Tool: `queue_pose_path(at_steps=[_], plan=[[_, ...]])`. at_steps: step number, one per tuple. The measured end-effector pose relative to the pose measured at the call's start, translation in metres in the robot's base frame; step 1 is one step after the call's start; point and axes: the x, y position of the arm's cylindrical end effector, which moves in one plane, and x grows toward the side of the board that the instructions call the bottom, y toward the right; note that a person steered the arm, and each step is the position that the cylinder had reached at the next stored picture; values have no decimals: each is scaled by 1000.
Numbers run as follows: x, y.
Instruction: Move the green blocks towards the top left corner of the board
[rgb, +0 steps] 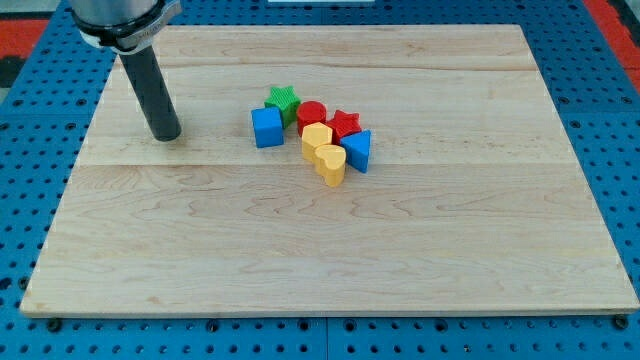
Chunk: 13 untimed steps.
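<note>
A green star block (284, 99) sits at the top left of a tight cluster near the board's middle. Touching it are a blue cube (267, 127) below left and a red cylinder (311, 114) to its right. A red star (345, 124), a blue triangular block (359, 150), a yellow hexagon-like block (317, 137) and a yellow heart (329, 162) complete the cluster. My tip (166, 135) rests on the board well to the left of the blue cube, apart from all blocks. Only one green block shows.
The wooden board (320, 250) lies on a blue perforated table. The rod's body rises from the tip to the view's top left. Red-orange panels show at the view's top corners.
</note>
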Motion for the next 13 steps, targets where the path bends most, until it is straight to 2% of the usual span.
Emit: queue_pose_path(at_steps=[1,2,5,7,9,13], plan=[[19,-3],[6,-16],[-96,-16],[-146,0],[-149,32],[-132,143]])
